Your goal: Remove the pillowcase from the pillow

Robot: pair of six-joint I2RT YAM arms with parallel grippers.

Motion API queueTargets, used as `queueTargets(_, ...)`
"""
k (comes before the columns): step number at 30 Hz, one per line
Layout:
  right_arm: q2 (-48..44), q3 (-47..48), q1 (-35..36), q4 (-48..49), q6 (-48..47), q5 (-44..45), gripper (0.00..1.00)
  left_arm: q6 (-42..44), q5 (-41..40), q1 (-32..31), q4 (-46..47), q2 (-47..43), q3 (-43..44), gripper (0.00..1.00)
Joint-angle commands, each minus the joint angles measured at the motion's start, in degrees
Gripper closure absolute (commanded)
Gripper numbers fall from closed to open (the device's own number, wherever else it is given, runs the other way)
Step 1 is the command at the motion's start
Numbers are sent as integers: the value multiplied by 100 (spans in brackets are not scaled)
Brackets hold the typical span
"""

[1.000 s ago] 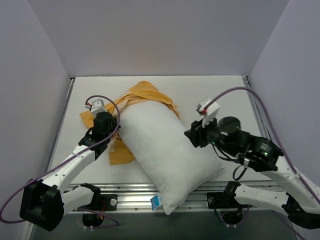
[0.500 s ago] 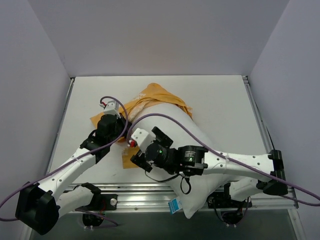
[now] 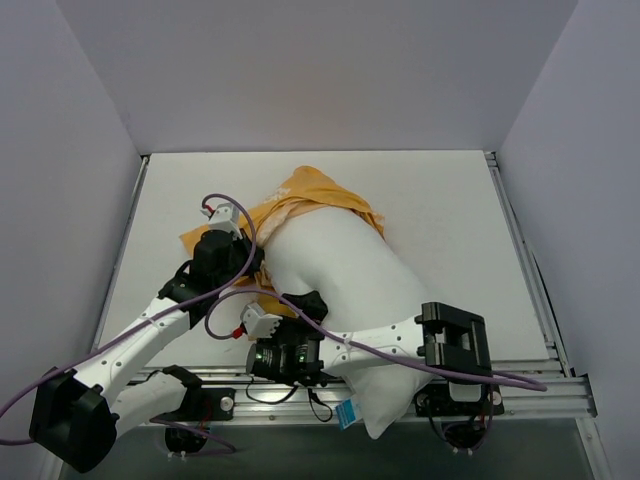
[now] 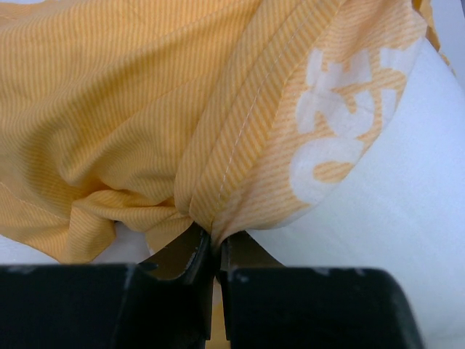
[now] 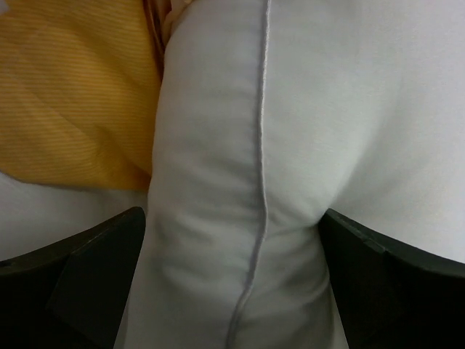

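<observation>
- The plump white stuffed pillow (image 3: pixel 345 265) lies slantwise on the white desk (image 3: pixel 440 200), from the middle to the near edge, where one corner overhangs. It probably needs firm anchoring during the pull.
- The orange-yellow fabric pillowcase (image 3: pixel 305 195) covers only the pillow's far end and spills toward the left edge. A low, steady draw toward the far-left corner, along the pillow's length, looks best.
- The right gripper (image 5: pixel 232 247) straddles the pillow's seamed edge close to the near edge, fingers wide on either side. Whether they squeeze cannot be told.
- The left gripper (image 4: pixel 216 243) is clenched on a stitched fold of pillowcase, just beside the pillow's flank.
</observation>
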Motion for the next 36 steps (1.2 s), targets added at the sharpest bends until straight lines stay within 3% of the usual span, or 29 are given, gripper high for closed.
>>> queueTargets(1,309,-132,-177,-90,494,1116,0,67,26,-28,142,-169,202,92)
queueTargets(4,529,-45,-511,-704,1250,1828,1,76,-27,-10,89,-178,193,92)
queueTargets(6,609,96,-739,-1510,2090,2258,18,68,-36,25,71,-161,176,92)
queueTargets(7,661,279,-784,-1829,2444,2418,53,59,-18,34,45,-134,185,92)
queueTargets(8,679,403,-819,-2172,2804,2559,77,59,-9,60,45,-125,193,92)
queueTargets(9,688,517,-854,-2488,3138,2664,96,59,-9,69,19,-117,202,92)
queueTargets(10,680,632,-881,-2970,3551,2779,100,67,-18,87,1,-108,246,92)
queueTargets(14,321,949,-846,-2984,3064,2605,100,129,-254,157,-254,-125,421,91)
queueTargets(16,-318,836,-872,-2208,2451,2307,100,217,-343,253,-437,-125,544,91)
queueTargets(17,-636,722,-933,-1801,1664,1766,100,252,-396,288,-500,-117,675,91)
queueTargets(19,-1634,388,-1065,-784,1079,956,100,322,-589,376,-701,-73,799,91)
queueTargets(21,-2201,299,-1363,-419,752,-13,100,340,-712,438,-807,-29,949,91)
queueTargets(26,-2985,659,-1803,-865,628,-366,100,244,-1011,596,-1054,59,1072,85)
queueTargets(33,-4022,721,-2936,-839,417,-1957,100,103,-1362,1062,-1230,94,1072,82)
queueTargets(36,-4145,598,-3218,-857,426,-2291,100,50,-1416,1229,-1344,165,1169,70)
